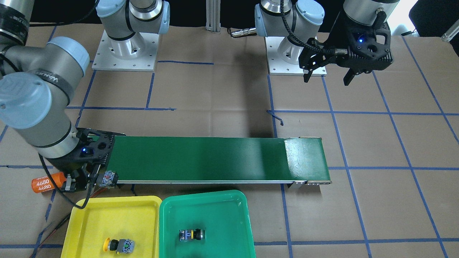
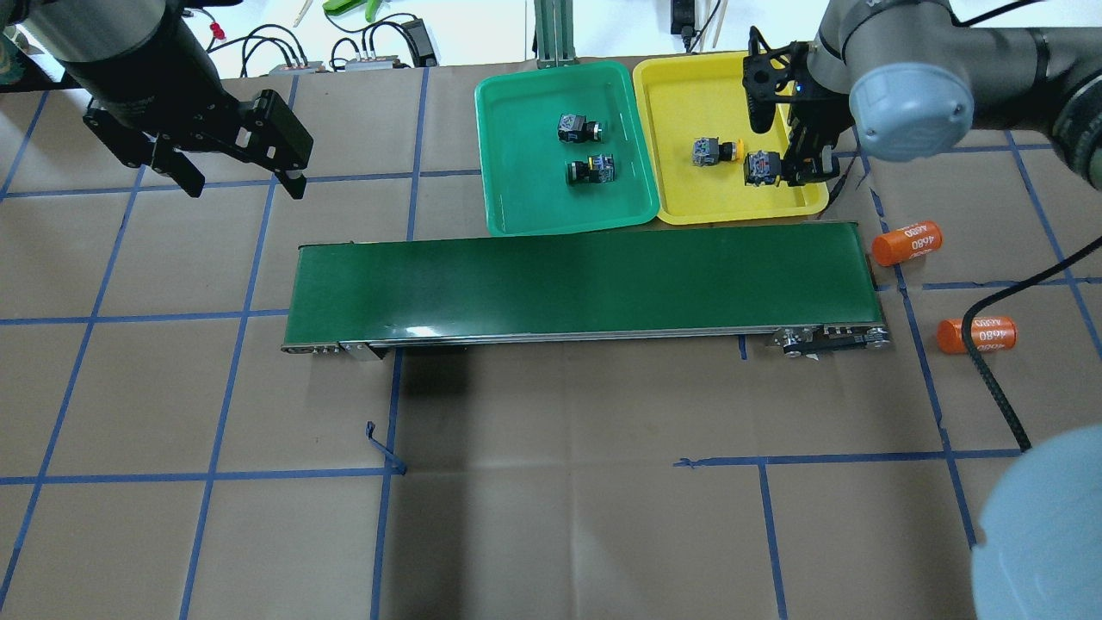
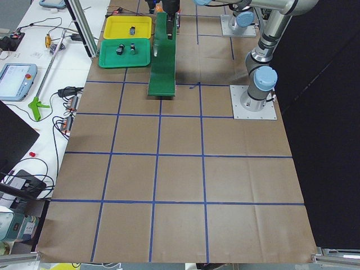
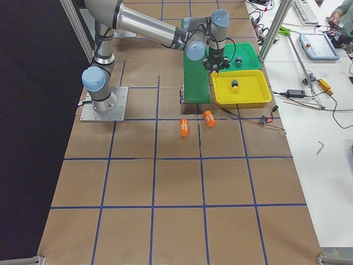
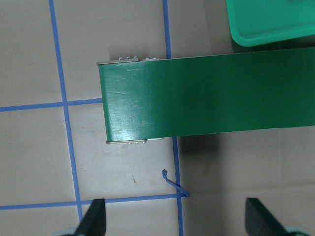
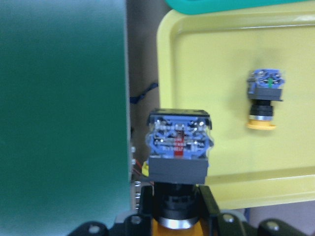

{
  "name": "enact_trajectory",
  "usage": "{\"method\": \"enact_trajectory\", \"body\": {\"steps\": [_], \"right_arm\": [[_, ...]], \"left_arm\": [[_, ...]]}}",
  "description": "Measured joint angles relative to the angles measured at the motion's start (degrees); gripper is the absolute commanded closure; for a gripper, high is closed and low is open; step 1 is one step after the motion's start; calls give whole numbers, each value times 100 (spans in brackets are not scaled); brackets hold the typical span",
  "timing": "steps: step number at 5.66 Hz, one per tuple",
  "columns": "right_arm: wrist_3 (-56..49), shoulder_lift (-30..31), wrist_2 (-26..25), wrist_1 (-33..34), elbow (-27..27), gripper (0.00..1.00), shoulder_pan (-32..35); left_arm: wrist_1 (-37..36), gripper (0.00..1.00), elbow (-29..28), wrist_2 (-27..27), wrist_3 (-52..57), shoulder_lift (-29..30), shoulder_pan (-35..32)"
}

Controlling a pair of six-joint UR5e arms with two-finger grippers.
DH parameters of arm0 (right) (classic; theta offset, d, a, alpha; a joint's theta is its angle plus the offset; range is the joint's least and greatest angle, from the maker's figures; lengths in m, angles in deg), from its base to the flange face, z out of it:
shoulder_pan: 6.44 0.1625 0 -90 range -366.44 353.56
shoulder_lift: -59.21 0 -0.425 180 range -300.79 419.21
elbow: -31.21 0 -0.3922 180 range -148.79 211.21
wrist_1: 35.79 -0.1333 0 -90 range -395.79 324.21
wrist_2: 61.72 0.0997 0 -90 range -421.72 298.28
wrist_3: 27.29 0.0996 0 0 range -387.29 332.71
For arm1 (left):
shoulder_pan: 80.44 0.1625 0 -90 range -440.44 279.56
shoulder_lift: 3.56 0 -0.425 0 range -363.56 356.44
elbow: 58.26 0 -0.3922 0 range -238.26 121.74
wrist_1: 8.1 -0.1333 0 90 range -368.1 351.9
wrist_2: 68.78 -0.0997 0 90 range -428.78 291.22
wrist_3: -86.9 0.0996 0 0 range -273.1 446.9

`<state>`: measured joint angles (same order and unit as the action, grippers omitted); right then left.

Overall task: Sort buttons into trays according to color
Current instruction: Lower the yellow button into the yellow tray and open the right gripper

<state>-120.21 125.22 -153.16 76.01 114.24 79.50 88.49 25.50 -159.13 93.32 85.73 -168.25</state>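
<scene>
The right gripper [image 2: 792, 168] is clenched on a button [image 6: 179, 142], its fingers pinching the body near the cap, the blue-and-grey terminal end pointing away from the wrist; this button hangs just off one end of the conveyor belt [image 2: 585, 275], on the trays' side, over the rim of the yellow tray [image 2: 689, 95]; a second button [image 2: 716, 152] lies in that tray, yellow cap sideways; a pair of buttons [image 2: 591, 170] lies in the green tray [image 2: 525, 189], alongside the belt's long edge; the left gripper [image 2: 245, 185] hovers beyond the belt's opposite end, jaws spread wide, touching nothing.
</scene>
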Motion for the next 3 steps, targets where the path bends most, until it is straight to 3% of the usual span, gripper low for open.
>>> {"method": "enact_trajectory", "body": {"steps": [2, 3], "right_arm": [[-9, -1246, 48, -449, -1646, 88, 8], [-14, -1673, 53, -497, -1944, 81, 10]], "left_arm": [[0, 2, 0, 0, 0, -1, 0], [0, 2, 0, 0, 0, -1, 0]]}}
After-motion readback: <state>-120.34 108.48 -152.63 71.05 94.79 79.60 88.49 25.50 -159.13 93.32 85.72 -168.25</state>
